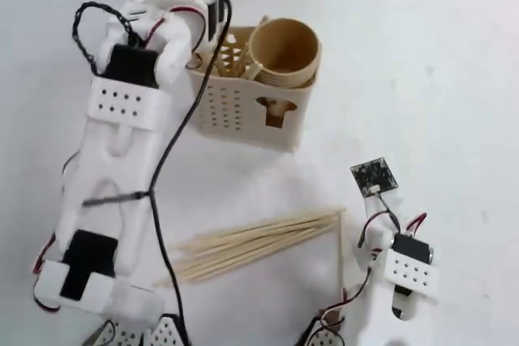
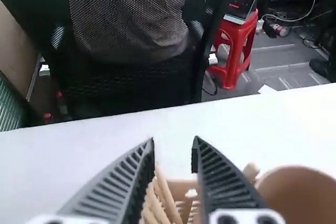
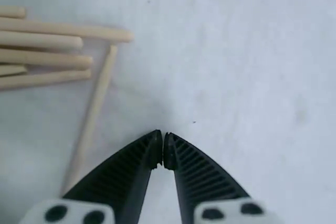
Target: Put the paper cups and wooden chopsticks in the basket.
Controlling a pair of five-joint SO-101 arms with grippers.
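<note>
Left claw (image 2: 172,143) spread above the basket (image 1: 235,113), right claw (image 3: 161,137) pressed together — loose chopsticks (image 1: 259,237) could scatter across the counter (image 1: 438,79) if nudged.

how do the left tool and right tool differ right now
Left tool is open; right tool is shut. Left tool hangs over the basket, above the chopsticks standing in it; right tool sits low over the table, beside the loose chopsticks. Both have black ribbed fingers.
</note>
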